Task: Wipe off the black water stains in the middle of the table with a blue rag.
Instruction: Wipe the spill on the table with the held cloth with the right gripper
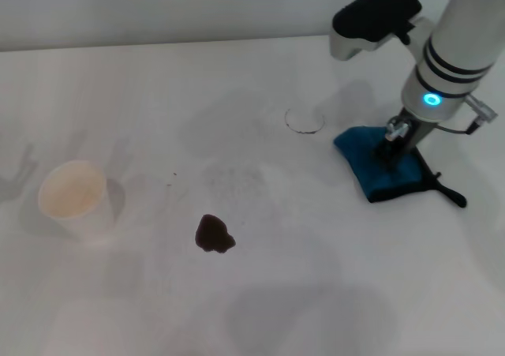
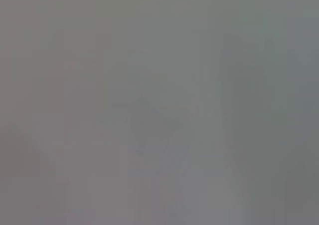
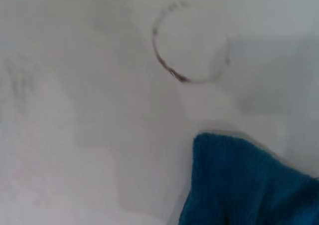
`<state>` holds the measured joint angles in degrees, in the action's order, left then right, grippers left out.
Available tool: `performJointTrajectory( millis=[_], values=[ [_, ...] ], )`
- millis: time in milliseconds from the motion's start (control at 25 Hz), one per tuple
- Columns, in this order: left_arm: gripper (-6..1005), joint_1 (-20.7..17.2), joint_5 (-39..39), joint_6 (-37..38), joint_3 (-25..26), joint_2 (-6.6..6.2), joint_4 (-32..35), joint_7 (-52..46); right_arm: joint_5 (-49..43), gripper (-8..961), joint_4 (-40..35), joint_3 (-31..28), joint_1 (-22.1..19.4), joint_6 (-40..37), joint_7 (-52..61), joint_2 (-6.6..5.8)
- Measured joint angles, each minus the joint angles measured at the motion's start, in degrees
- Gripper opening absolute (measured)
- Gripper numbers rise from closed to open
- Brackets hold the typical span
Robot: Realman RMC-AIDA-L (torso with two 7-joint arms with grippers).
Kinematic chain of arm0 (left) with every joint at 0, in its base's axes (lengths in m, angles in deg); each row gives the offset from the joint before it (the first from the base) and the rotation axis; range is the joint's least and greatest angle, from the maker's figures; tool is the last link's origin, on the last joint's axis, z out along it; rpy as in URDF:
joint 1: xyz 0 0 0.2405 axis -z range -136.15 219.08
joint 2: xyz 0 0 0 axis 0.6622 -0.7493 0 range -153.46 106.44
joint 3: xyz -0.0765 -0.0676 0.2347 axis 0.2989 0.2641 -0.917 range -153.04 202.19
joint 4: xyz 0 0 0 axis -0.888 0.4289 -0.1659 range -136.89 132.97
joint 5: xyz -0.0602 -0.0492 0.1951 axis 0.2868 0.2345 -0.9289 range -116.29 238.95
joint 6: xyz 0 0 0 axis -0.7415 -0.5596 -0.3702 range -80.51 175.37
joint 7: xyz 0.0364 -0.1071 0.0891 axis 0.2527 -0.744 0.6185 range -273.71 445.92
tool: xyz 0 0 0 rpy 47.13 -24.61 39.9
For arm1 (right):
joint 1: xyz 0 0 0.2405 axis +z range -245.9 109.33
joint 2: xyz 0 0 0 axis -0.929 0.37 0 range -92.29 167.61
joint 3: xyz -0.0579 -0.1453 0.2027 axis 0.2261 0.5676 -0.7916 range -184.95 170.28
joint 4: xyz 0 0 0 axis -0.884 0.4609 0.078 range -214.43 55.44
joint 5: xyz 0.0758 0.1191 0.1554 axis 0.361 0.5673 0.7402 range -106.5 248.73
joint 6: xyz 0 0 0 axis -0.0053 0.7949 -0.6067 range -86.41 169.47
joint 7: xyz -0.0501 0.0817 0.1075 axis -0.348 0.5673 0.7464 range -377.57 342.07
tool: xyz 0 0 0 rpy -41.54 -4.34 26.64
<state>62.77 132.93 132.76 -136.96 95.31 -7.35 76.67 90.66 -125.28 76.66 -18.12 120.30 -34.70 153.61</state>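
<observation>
Bright even light, soft shadows; left wrist view blurred grey

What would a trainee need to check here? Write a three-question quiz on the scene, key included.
1. True or false: the right gripper is down on the blue rag.
2. Which lies nearer the rag: A) the dark blob, B) the thin ring stain?
3. Fill in: the paper cup stands on the robot's ____ side of the table.

Key: 1 true; 2 B; 3 left.
</observation>
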Motion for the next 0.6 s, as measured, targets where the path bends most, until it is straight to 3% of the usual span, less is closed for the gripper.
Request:
performJointTrajectory(
  millis=[600],
  values=[
    [880, 0.0, 0.0, 0.4, -0.3, 0.1, 0.6, 0.1, 4.1, 46, 13.6, 3.8, 11.6, -10.5, -1.5, 0.25]
  ],
)
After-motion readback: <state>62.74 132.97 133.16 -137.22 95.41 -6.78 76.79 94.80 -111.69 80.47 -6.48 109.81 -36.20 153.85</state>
